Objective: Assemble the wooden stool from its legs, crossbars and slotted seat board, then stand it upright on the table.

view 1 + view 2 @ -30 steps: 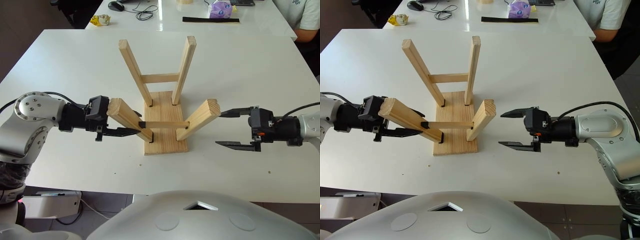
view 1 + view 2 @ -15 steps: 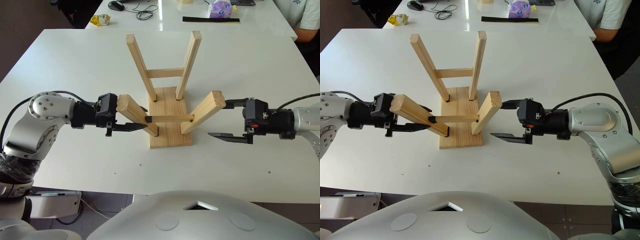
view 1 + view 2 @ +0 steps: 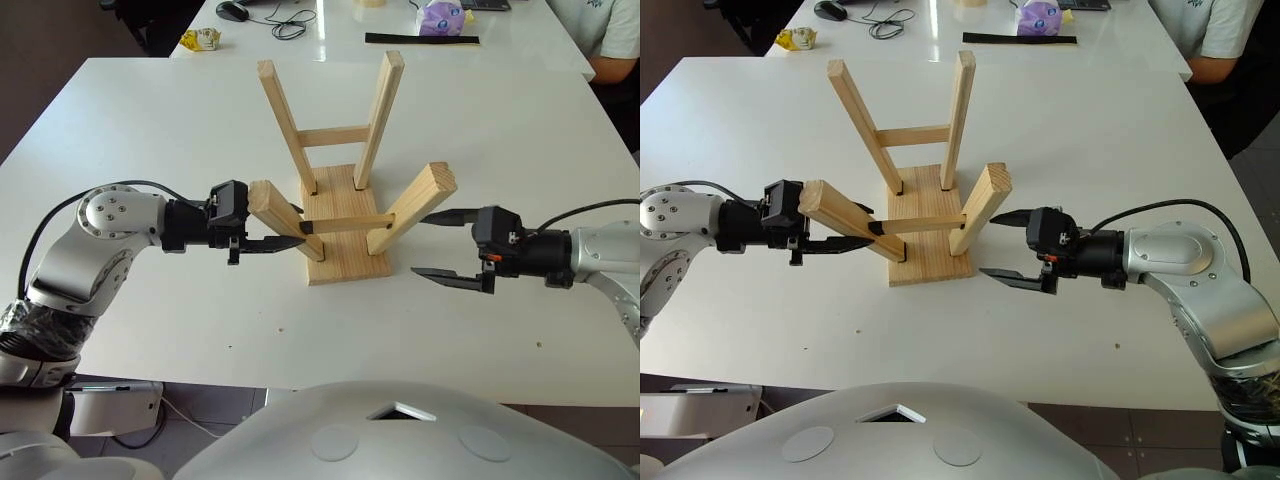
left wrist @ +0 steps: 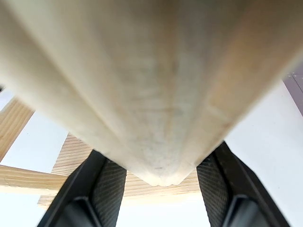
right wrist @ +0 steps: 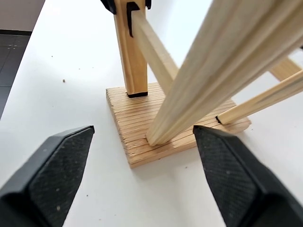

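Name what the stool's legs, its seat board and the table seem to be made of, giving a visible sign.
The legs and seat board look like pale, seemingly unvarnished wood: grain lines show and the surface is matt. The table is smooth and plain white, perhaps laminate or painted board; the look leaves that open.
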Motion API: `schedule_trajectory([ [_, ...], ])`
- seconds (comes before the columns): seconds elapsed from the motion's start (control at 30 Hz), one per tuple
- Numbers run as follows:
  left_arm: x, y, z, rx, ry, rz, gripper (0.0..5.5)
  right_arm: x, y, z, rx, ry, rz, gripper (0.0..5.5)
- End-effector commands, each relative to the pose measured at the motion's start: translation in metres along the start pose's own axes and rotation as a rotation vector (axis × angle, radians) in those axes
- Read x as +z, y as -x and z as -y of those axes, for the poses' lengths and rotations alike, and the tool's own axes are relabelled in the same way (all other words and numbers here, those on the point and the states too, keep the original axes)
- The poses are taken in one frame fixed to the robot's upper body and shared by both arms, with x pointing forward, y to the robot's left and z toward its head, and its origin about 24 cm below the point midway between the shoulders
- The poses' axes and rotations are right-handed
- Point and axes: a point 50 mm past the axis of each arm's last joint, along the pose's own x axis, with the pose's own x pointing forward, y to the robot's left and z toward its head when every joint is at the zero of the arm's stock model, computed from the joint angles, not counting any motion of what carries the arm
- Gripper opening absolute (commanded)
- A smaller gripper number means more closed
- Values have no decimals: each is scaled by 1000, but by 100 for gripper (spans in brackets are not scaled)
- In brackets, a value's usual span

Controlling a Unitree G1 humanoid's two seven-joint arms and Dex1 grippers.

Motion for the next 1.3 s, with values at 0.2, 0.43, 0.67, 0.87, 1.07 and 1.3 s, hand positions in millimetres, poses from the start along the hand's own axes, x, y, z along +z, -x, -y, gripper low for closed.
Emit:
schedule_trajectory([
  [0.2, -52, 6, 3, 66, 120, -357, 206, 19, -18, -29, 30, -70, 122, 250],
  [0.43, -51, 5, 3, 60, 118, -357, 206, 54, -37, -29, -58, -121, 337, 206],
  [0.67, -47, 0, 6, 56, 129, -336, 206, 78, -66, -23, -240, -193, 466, 206],
  [0.87, -42, -6, 7, 47, 136, -309, 206, 78, -90, -20, -373, -289, 477, 206],
  [1.07, -40, -7, 7, 42, 132, -314, 206, 84, -98, -12, -496, -314, 530, 206],
  [1.3, -40, -7, 5, 37, 127, -318, 206, 90, -100, -7, -556, -311, 569, 111],
])
